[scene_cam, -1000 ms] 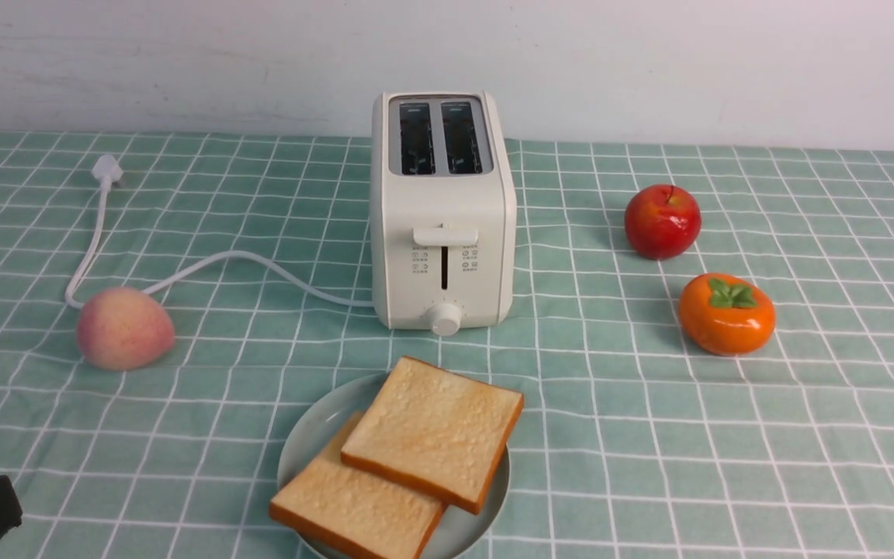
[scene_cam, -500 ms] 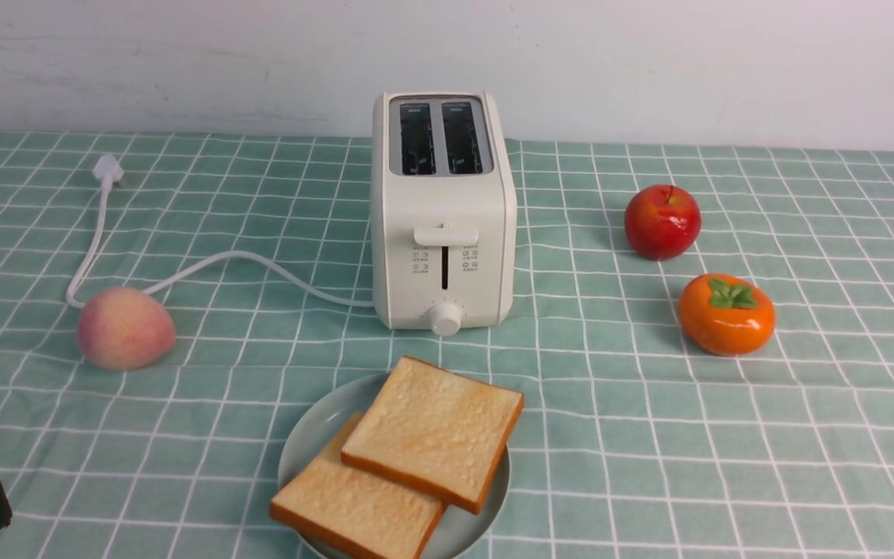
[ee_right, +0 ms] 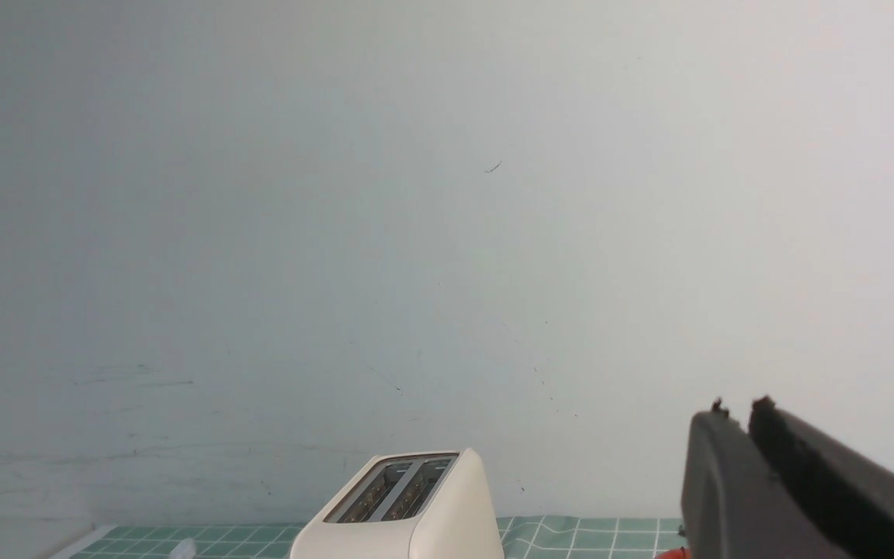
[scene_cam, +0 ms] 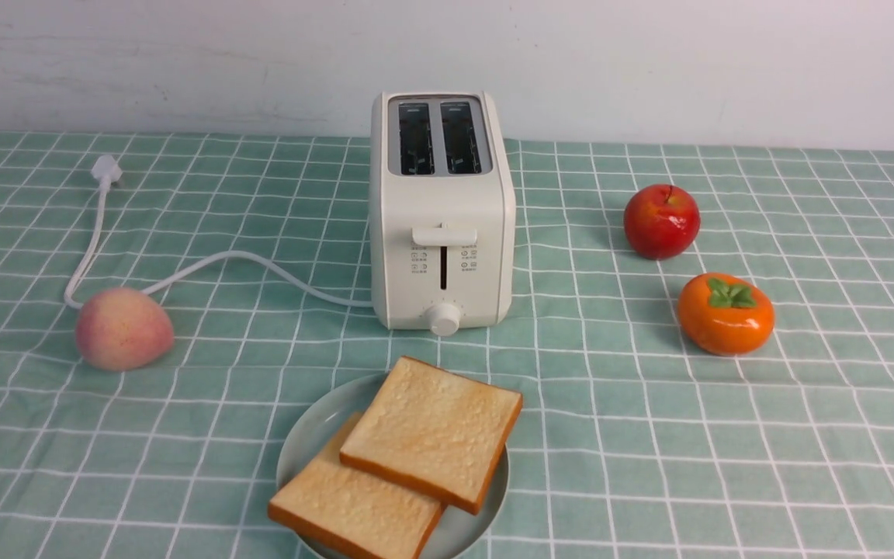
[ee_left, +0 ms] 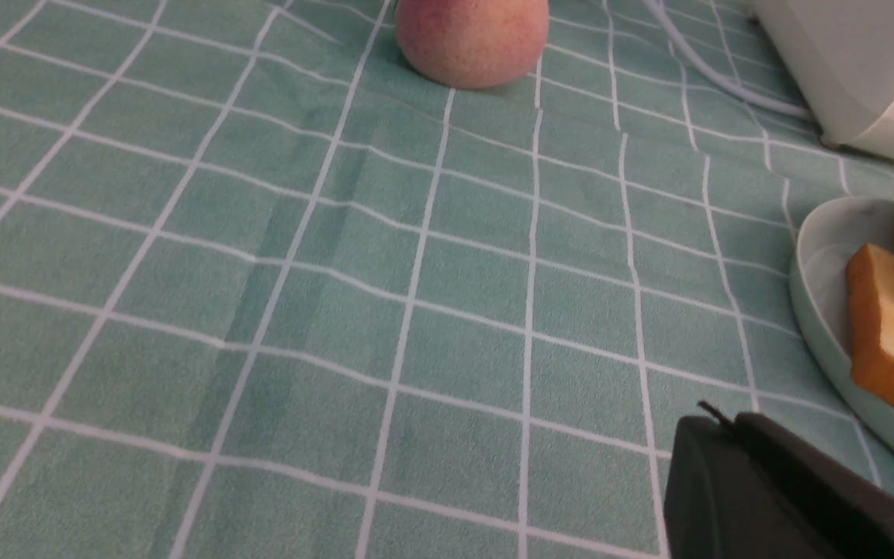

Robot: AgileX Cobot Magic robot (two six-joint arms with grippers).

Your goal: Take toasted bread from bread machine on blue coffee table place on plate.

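A peach (scene_cam: 124, 328) sits at the frame's left; an apple (scene_cam: 661, 220) and a persimmon (scene_cam: 725, 314) sit at the right.

Two golden slices of toasted bread (scene_cam: 433, 428) lie flat and overlapping on the pale plate (scene_cam: 486, 505), just before the upright cream bread machine (scene_cam: 441, 210), on the green-checked blue coffee table (scene_cam: 726, 435).

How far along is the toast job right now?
Done: both toast slices lie overlapping on the plate, and the toaster slots look empty. In hand: nothing; the left gripper and right gripper are shut and empty. Nothing visibly remains.
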